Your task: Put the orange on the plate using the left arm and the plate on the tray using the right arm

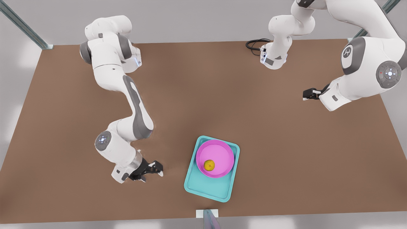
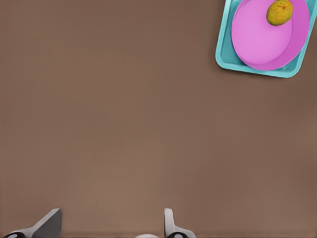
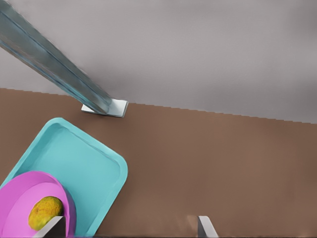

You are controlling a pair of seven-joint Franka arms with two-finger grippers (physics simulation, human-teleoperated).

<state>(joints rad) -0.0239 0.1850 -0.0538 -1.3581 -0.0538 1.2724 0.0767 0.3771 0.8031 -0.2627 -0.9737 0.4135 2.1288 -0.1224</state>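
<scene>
I saw orange [image 1: 209, 165] on plate [image 1: 215, 158] on tray [image 1: 203, 188]; left hand [image 1: 311, 94] and right hand [image 1: 152, 171] hung apart, both spread wide, empty.

From my remote seat the table [image 1: 254, 127] looks matt brown, smooth like board. The tray [image 1: 203, 187] and plate [image 1: 219, 151] read as smooth plastic with a soft sheen, the orange [image 1: 209, 165] dimpled and dull. The arms' shells [image 1: 108, 60] look glossy white.
</scene>
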